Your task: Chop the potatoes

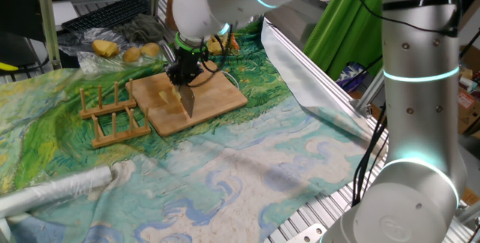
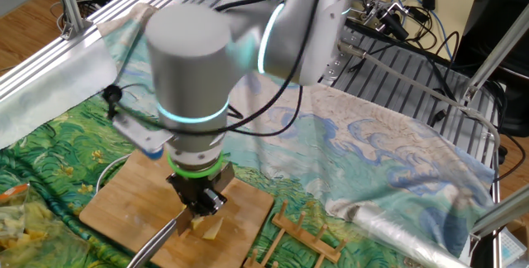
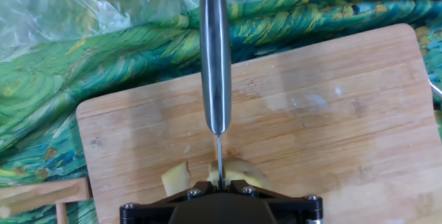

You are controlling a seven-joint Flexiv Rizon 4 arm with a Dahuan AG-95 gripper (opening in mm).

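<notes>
The pincer [image 1: 182, 73] is clamped tight on a knife [image 3: 215, 58], handle pointing toward twelve o'clock in the hand view. The potatoes [image 3: 235, 171] lie on the cutting board [image 3: 331, 134] directly beneath, one chunk on each side of the edge, at six o'clock.

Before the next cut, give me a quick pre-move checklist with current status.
1. Gripper shut on the knife: ok, blade held and running straight down to the board.
2. Blade over the potato: ok, edge sits on the pale lump, with a smaller piece beside it.
3. Potato on the board: ok, both pieces lie well inside its edge, on the wood.
4. Cut finished through to the board: cannot tell, the gripper hides the contact.
5. Rack clear of the blade: ok, it stands beside the board, apart from the knife.
</notes>
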